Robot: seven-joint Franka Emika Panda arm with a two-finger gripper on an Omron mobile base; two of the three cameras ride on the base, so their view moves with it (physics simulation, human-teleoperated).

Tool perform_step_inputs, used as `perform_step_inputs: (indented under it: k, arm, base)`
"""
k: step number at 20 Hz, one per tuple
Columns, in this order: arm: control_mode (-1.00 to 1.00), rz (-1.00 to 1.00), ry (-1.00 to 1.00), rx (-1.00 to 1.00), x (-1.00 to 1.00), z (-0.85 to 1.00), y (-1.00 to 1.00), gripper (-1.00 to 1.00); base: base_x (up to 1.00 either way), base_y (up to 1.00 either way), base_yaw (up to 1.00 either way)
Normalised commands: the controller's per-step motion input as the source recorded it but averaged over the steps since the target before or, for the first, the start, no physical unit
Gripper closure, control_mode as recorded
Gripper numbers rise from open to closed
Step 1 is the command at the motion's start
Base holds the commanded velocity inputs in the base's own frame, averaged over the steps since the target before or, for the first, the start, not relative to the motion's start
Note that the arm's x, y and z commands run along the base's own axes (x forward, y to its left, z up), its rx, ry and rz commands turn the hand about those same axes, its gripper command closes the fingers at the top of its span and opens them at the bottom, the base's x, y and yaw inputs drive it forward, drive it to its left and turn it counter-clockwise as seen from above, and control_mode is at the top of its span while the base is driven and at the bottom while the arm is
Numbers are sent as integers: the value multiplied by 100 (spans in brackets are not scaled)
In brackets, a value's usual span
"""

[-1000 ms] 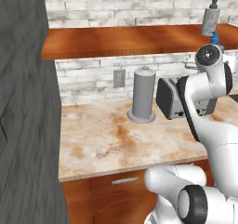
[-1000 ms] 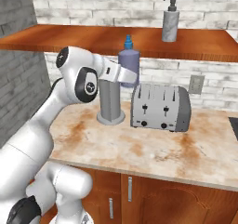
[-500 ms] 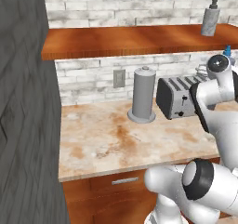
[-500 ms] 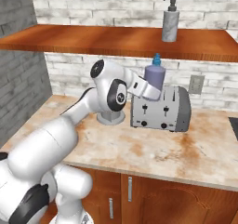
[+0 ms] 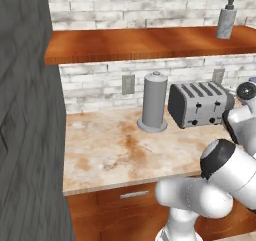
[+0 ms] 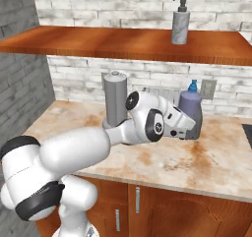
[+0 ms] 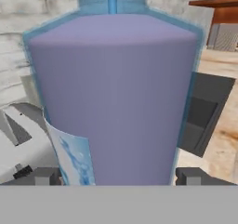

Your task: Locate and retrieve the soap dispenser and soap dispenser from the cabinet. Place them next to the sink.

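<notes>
The blue-purple soap dispenser [image 6: 191, 109] with its blue pump hangs upright just above the counter, in front of the brick wall. My gripper [image 6: 189, 129] is shut on its lower body. In the hand view this bottle [image 7: 116, 93] spans the picture, with my gripper [image 7: 118, 176] holding it from both sides and a pale label low on its left. The speckled grey soap dispenser [image 6: 180, 22] [image 5: 226, 19] with a black pump stands on the reddish-brown cabinet shelf [image 6: 98, 39] [image 5: 140, 42] near its right end. The sink is partly in view.
A tall plain grey cylinder [image 5: 153, 102] [image 6: 114, 101] stands on the marbled counter [image 5: 115, 150] at the wall, with a dark toaster [image 5: 200, 104] to its right. A dark grey wood-grained panel [image 5: 25, 115] closes off the left. Wall sockets [image 5: 127, 84] sit under the shelf.
My arm has swung to the right and down with the blue-purple bottle in its grip, from beside the grey cylinder to past the toaster. The grey dispenser has stayed on the shelf.
</notes>
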Motion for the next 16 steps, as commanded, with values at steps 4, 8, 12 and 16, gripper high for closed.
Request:
perform_step_inputs:
  k: [4, 8, 12, 16]
  arm:
    - [-100, -11, 10, 0, 29, -52, -85, 100]
    - [-100, -10, 19, -1, 32, -34, -68, 100]
    - [-100, -6, 16, -1, 28, -33, -49, 100]
    - [-100, -3, 9, 3, 29, -31, -60, 100]
  base:
    - [0, 0, 0]
    - [0, 0, 0]
    - [0, 0, 0]
    - [0, 0, 0]
